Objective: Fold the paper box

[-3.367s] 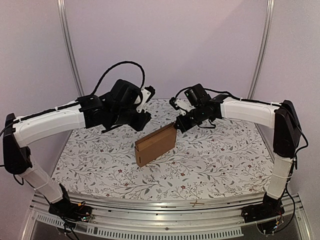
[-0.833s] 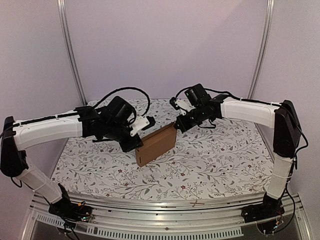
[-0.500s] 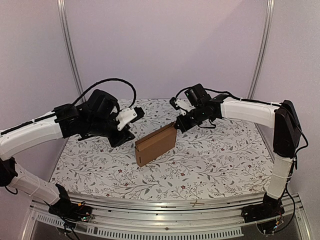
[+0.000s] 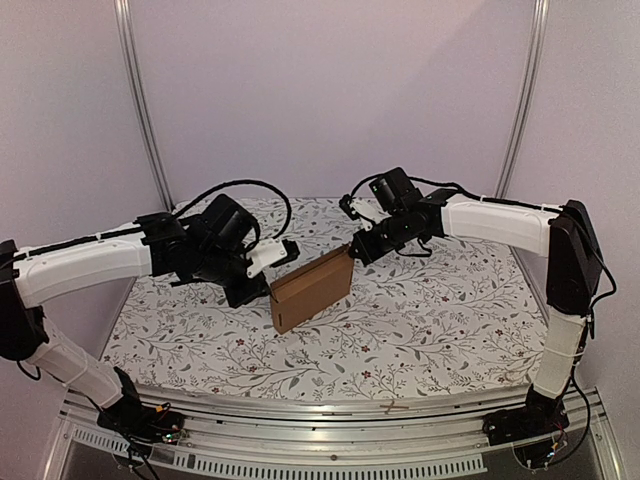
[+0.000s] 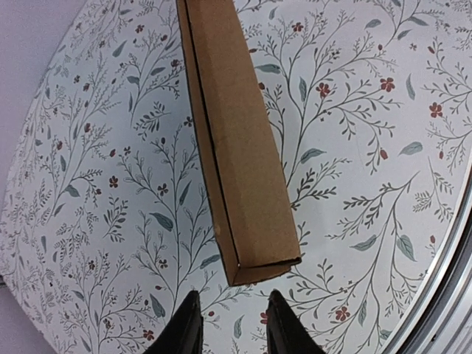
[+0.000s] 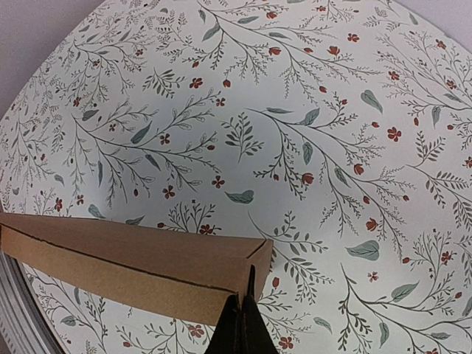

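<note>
**Top external.** We note the paper box (image 4: 311, 288) near the middle of the floral table cover (image 4: 430, 320). It is a thin, closed, brown slab, set at a slant with its broad face toward the camera. It stands level on its long edge, its lower-left end nearer the camera and its upper-right end farther off. The right gripper (image 4: 353, 252) meets the upper-right corner. The left gripper (image 4: 265, 283) is just beside the lower-left end, and from here we cannot tell whether the two touch.

**Left wrist.** We see two dark fingertips (image 5: 184, 328) at the bottom edge, spread, with bare cover showing in the gap and nothing between them. The box's narrow end lies just ahead of the tips, apart from them. From there the box runs away up the frame, with a thin dark seam along its long edge.

**Right wrist.** The fingers (image 6: 232, 332) are pressed together. Their tips come to a point at the box's near corner, nipping the thin cardboard edge there. The box stretches off to the left of the frame, narrow side toward us, with a dark slit running its length. The patterned cover lies beneath and beyond it.
</note>
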Controlling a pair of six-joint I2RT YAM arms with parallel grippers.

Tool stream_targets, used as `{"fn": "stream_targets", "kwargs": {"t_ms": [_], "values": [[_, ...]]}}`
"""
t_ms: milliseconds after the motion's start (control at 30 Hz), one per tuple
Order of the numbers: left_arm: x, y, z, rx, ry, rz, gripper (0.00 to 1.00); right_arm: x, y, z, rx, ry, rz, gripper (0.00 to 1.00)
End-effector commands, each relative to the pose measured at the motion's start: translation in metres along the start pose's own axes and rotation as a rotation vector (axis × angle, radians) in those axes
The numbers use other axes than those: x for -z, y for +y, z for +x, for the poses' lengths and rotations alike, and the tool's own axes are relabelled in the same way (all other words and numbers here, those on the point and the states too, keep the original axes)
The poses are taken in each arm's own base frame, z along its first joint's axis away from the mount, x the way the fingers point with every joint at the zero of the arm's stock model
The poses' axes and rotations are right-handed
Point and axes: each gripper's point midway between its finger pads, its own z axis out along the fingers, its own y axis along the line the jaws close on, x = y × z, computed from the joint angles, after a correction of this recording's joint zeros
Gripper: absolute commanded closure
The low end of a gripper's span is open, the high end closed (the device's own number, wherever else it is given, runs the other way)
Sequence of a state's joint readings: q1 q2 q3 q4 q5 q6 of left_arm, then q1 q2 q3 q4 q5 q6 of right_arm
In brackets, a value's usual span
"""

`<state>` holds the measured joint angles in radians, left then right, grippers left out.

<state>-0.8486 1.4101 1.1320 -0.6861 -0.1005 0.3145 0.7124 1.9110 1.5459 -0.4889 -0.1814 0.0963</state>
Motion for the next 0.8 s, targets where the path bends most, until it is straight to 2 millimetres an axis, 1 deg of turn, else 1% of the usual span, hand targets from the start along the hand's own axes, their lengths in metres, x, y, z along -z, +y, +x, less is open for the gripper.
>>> {"fn": "stream_targets", "kwargs": {"t_ms": [0,133,533,633,767], "values": [[-0.006,0.0,-0.004,0.002,-0.001,0.027,0.7,-0.009,-0.001,0.017,-0.012,0.068,-0.005,1.0],[-0.01,-0.001,-0.006,0.001,0.0,0.036,0.71,-0.009,-0.001,0.017,-0.012,0.067,-0.005,1.0],[-0.013,-0.005,-0.012,0.01,-0.02,0.066,0.73,-0.009,0.0,0.018,-0.012,0.068,-0.011,1.0],[-0.011,-0.008,-0.013,0.008,-0.026,0.08,0.73,-0.009,0.0,0.018,-0.012,0.068,-0.01,1.0],[-0.003,-0.007,-0.015,0.011,-0.049,0.073,0.71,-0.009,0.0,0.018,-0.012,0.068,-0.009,1.0]]}}
